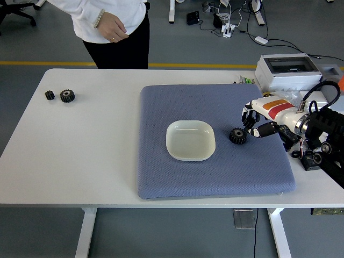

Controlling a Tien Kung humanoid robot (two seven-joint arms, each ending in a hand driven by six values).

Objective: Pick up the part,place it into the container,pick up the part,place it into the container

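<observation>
The right hand reaches in from the right over the blue-grey mat, its fingers mostly closed and curled downward, holding nothing. It sits just beside a black gear that lies flat on the mat; whether a fingertip touches the gear cannot be told. Left of the gear, near but apart from it, stands the shallow white container, with nothing visible inside it and nothing between the two. Behind the hand, at the right end of the white surface, are a white box with a clear lid, a crinkled plastic bag and some cables, all off the mat. Well apart, near the far left corner of the surface, lie two more black gears, a small one and a larger one just beside it. A person in a white top stands at the far side, one hand held at the waist, clear of the surface.
</observation>
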